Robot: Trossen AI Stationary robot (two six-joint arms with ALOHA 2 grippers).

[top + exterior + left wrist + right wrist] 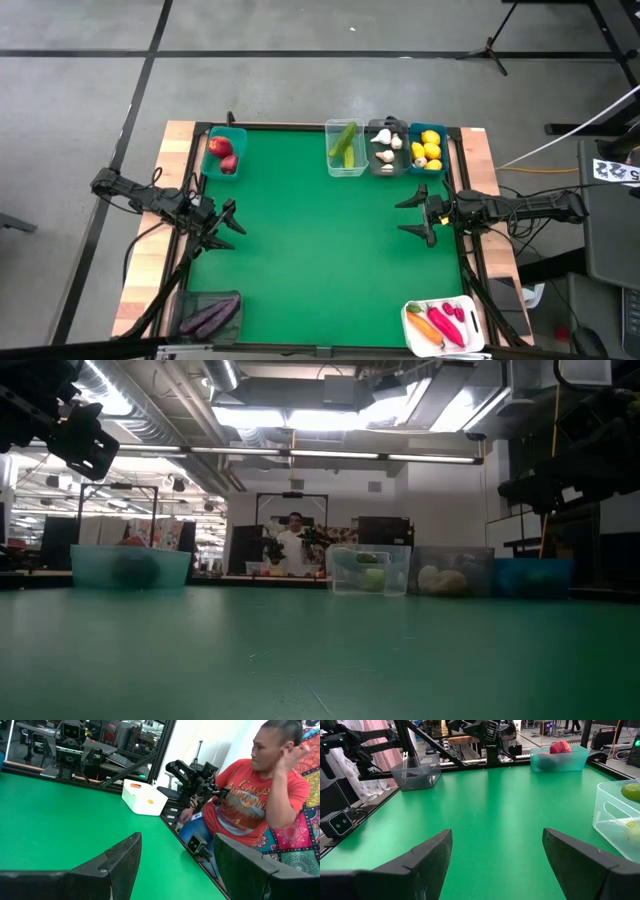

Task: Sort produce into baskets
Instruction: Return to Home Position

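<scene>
Left gripper (231,225) and right gripper (407,217) faced each other across the green table (320,260), each with fingers spread and holding nothing.

Toward the far edge from the right gripper stood a clear bin (346,173) of cucumbers (345,143), a dark bin (387,172) of garlic (386,148) and a teal bin (444,150) of lemons (428,150). On its near side a white bin (408,318) held peppers (452,322) and a carrot (424,325). Flanking the left gripper were apples (222,150) and eggplants (210,318). An onlooker's red shirt (240,805) read "Camp".

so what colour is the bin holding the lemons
Teal; the lemon bin shows best in the high view.
</scene>
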